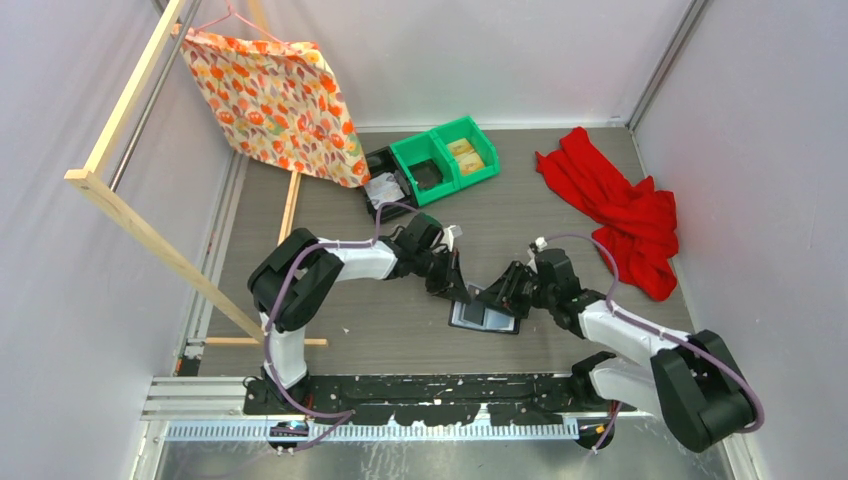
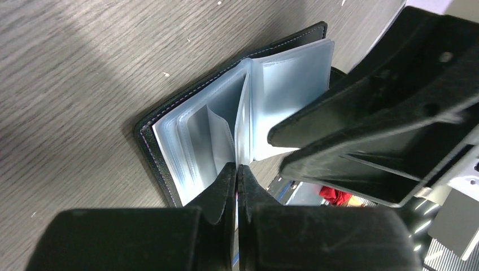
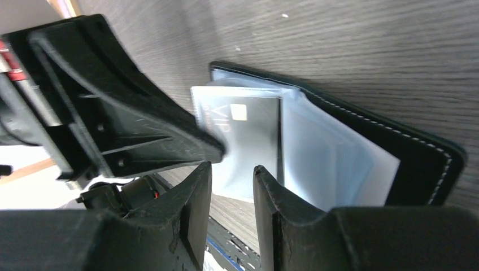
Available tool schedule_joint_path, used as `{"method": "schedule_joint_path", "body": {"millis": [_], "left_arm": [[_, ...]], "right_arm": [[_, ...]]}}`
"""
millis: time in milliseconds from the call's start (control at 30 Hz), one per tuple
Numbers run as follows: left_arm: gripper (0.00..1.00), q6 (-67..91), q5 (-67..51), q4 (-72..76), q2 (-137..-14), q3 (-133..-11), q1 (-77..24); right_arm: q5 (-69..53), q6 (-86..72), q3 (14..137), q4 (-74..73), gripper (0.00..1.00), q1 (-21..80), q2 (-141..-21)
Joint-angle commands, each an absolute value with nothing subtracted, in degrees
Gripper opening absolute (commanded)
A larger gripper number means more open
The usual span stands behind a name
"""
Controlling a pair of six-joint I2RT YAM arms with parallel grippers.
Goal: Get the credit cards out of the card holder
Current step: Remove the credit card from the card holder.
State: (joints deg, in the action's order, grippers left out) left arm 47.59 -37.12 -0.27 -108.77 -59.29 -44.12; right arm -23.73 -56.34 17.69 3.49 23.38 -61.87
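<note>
The black card holder [image 1: 485, 318] lies open on the table between both arms, its pale glossy sleeves [image 2: 197, 130] fanned out. My left gripper [image 2: 237, 169] is shut on the near edge of one middle sleeve and holds that leaf up. In the right wrist view that upright sleeve shows a dark grey credit card [image 3: 254, 135] with a chip, and the left gripper [image 3: 217, 149] touches its left edge. My right gripper [image 3: 231, 169] is open just in front of that sleeve, with nothing between its fingers. In the left wrist view the right gripper [image 2: 278, 151] covers the holder's lower right corner.
At the back of the table stand a green bin [image 1: 445, 160] and a black bin [image 1: 385, 180]. A red cloth [image 1: 620, 205] lies at the right. A patterned cloth [image 1: 275, 100] hangs from a wooden frame [image 1: 140, 230] at the left.
</note>
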Motion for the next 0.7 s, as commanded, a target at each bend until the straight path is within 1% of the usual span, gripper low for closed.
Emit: {"method": "schedule_joint_path", "body": {"millis": [0, 100, 300, 500, 667], "left_arm": [[0.01, 47.4, -36.6, 1.4, -109.5, -58.5, -43.9], [0.01, 47.3, -36.2, 1.3, -109.7, -58.3, -43.9], [0.01, 45.9, -35.5, 0.2, -110.8, -58.4, -43.9], [0.01, 42.3, -33.0, -5.4, -111.7, -58.9, -43.8], [0.0, 43.6, -35.5, -1.8, -112.3, -57.5, -43.4]], "right_arm": [[-24.8, -57.4, 15.5, 9.8, 0.39, 23.2, -65.9], [-22.3, -57.8, 13.9, 9.9, 0.38, 23.1, -67.7], [-21.0, -59.6, 11.8, 12.5, 0.38, 22.9, -68.4], [-20.1, -60.8, 10.6, 14.4, 0.37, 22.3, -69.5], [-17.7, -61.8, 9.4, 13.5, 0.35, 21.8, -69.7]]}}
